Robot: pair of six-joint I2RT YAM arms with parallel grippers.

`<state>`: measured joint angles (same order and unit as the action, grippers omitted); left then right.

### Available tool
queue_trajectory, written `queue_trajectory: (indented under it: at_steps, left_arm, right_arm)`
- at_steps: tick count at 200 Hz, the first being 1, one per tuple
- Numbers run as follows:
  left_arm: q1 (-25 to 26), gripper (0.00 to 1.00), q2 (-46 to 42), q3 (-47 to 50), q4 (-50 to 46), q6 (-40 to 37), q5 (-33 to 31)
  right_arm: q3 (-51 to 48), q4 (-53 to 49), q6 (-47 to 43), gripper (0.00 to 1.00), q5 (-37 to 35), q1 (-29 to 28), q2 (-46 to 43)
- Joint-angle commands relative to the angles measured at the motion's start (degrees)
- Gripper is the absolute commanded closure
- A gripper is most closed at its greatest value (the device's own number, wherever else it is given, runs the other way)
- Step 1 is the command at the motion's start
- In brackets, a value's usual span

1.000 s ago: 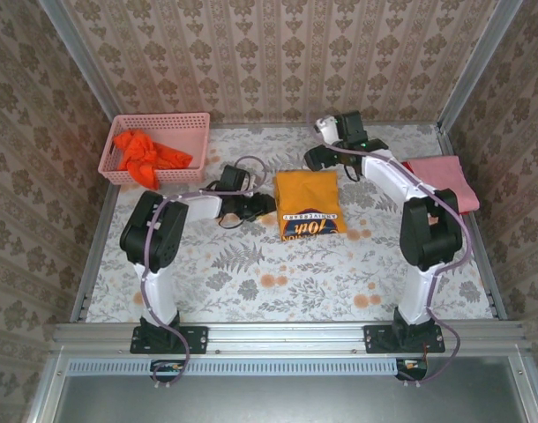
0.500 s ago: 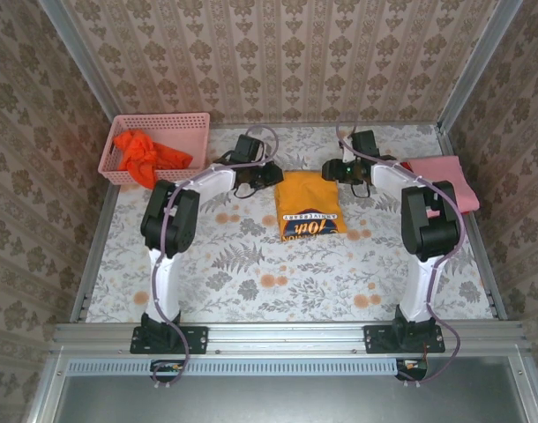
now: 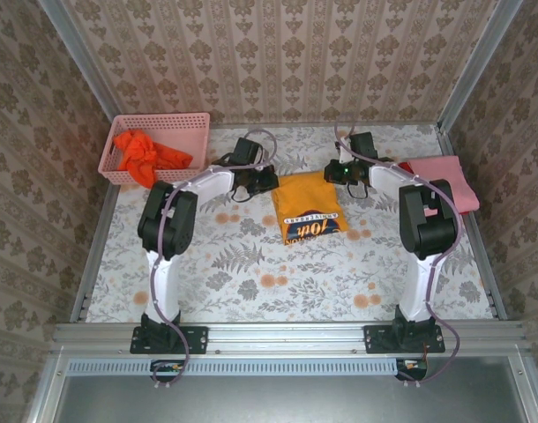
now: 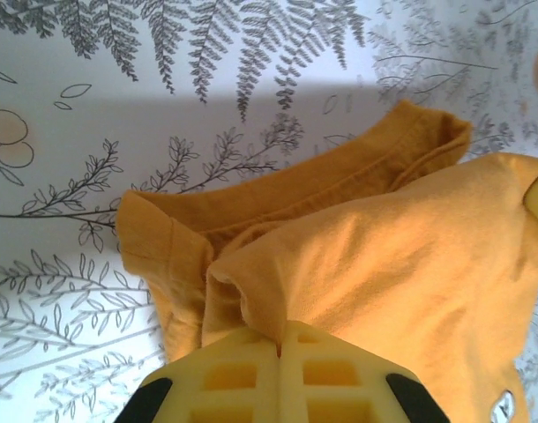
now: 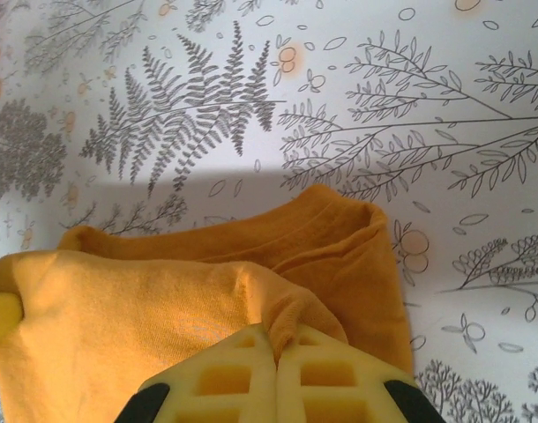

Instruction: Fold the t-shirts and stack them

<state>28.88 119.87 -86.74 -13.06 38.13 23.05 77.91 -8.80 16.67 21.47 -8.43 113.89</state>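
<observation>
Clamped tight, the left gripper (image 4: 280,339) has a bunched fold of the yellow tee (image 3: 309,207) squeezed between its pads (image 4: 225,379), which meet with no gap showing. It has hold of the tee's far left corner, where the top layer is pulled up into a ridge and a seamed under-layer lies flat on the table (image 3: 251,273) beyond it. The right gripper (image 5: 275,345) is doing the same at the far right corner. Its jaws are closed together on a pucker of yellow cloth, and the ribbed edge of the layer below curves round just past them. Both arms reach up from the near edge and bend inward, so the two wrists face each other across the far end of the tee.

The yellow tee lies folded into a rough rectangle in the middle of the table's far half, slightly skewed. Its dark-blue print is at the near end, cut off by the fold, and that near part rests flat on the table.

Over in the far left corner stands the basket (image 3: 163,117), with the orange tee (image 3: 144,152) crumpled inside and one end spilling over the near rim. At the far right edge, beside the right arm, the pink tee (image 3: 438,169) lies folded flat, well apart from the yellow one. A redder strip shows at its left end; whether that is another tee I cannot tell.
</observation>
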Motion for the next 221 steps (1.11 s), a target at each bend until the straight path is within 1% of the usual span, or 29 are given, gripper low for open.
queue_trajectory:
  at_steps: [1, 33, 63, 145, 149, 153, 155, 157, 158, 161, 162, 163, 164, 166, 174, 184, 185, 190, 193, 201, 204, 207, 221]
  left_arm:
    - [0.3, 1.0, -4.56, 1.91, 1.44, 0.89, -0.55]
    - [0.3, 1.0, -7.46, 5.44, 2.0, 1.34, -1.01]
    - [0.12, 1.0, -9.71, 10.27, 3.31, 2.06, -2.34]
    - [-0.99, 1.0, -7.38, 18.92, 6.81, 4.06, -4.22]
    - [-1.1, 1.0, -7.11, 19.18, 6.88, 3.99, -4.4]
    - [-1.23, 1.0, -6.85, 19.26, 6.88, 3.93, -4.56]
    - [-1.27, 1.0, -6.67, 19.27, 6.86, 3.81, -4.63]
    - [-1.33, 1.0, -6.56, 19.27, 6.83, 3.73, -4.67]
    - [-1.35, 1.0, -6.48, 19.3, 6.87, 3.72, -4.67]
    - [-1.49, 1.0, -6.32, 19.25, 6.83, 3.68, -4.72]
    - [-1.52, 1.0, -6.23, 19.24, 6.87, 3.69, -4.74]
    - [-1.58, 1.0, -6.14, 19.29, 6.84, 3.7, -4.76]
    - [-1.61, 1.0, -6.06, 19.31, 6.87, 3.7, -4.76]
    - [-1.67, 1.0, -5.92, 19.3, 6.9, 3.64, -4.77]
    - [-1.94, 1.0, -5.56, 19.11, 6.99, 3.42, -4.76]
    - [-2.16, 0.99, -4.97, 18.73, 7.04, 3.06, -4.94]
    - [-2.21, 0.99, -4.94, 18.68, 7.02, 3.03, -4.94]
    - [-2.26, 0.98, -4.58, 18.36, 6.92, 2.77, -4.94]
    - [-2.34, 0.97, -4.4, 18.05, 6.79, 2.56, -4.9]
    - [-2.48, 0.96, -3.71, 17.18, 6.45, 2.09, -4.88]
    - [-2.43, 0.96, -3.36, 16.75, 6.24, 1.83, -4.86]
    - [-2.43, 0.96, -3.04, 16.29, 5.94, 1.67, -4.81]
    - [-2.43, 0.96, -1.67, 14.54, 4.9, 0.93, -4.17]
  right_arm:
    - [-2.02, 2.62, -1.66, 1.0, 1.05, -0.96, -4.6]
    - [-2.94, 2.62, -3.37, 1.0, 0.93, -2.04, -5.46]
    - [-2.51, 2.31, -3.62, 1.0, 0.18, -2.51, -4.16]
    - [0.96, 1.51, -4.1, 0.99, -0.53, -2.71, 3.05]
    - [0.95, 1.59, -4.17, 0.96, -0.56, -2.73, 3.09]
    - [0.83, 2.03, -4.13, 0.89, -0.51, -2.76, 2.96]
    - [0.79, 2.12, -4.16, 0.87, -0.49, -2.79, 2.94]
    - [0.62, 2.34, -4.17, 0.83, -0.57, -2.72, 2.75]
    - [0.62, 2.34, -4.17, 0.83, -0.57, -2.72, 2.75]
    - [0.33, 2.68, -4.3, 0.78, -0.59, -2.69, 2.6]
    - [0.16, 2.92, -4.28, 0.75, -0.68, -2.72, 2.45]
    - [0.16, 2.92, -4.28, 0.75, -0.68, -2.72, 2.45]
    - [0.03, 3.15, -4.34, 0.72, -0.81, -2.73, 2.25]
    - [-0.09, 3.21, -4.4, 0.71, -0.9, -2.69, 2.1]
    - [-0.89, 4.02, -4.77, 0.57, -1.24, -2.71, 1.21]
    - [-2.05, 4.57, -5.13, 0.44, -1.26, -2.66, -0.02]
    - [-2.23, 4.58, -5.21, 0.42, -1.2, -2.63, -0.23]
    - [-2.59, 4.53, -5.37, 0.38, -1.0, -2.58, -0.53]
    - [-2.98, 4.26, -5.48, 0.33, -0.84, -2.53, -0.96]
    - [-3.63, 3.76, -5.7, 0.3, -0.5, -2.51, -1.44]
    - [-3.93, 3.52, -5.88, 0.26, -0.29, -2.53, -1.74]
    - [-4.41, 3.02, -6.03, 0.25, -0.01, -2.48, -2.02]
    - [-5.87, 1.3, -5.84, 0.23, 0.8, -2.56, -2.52]
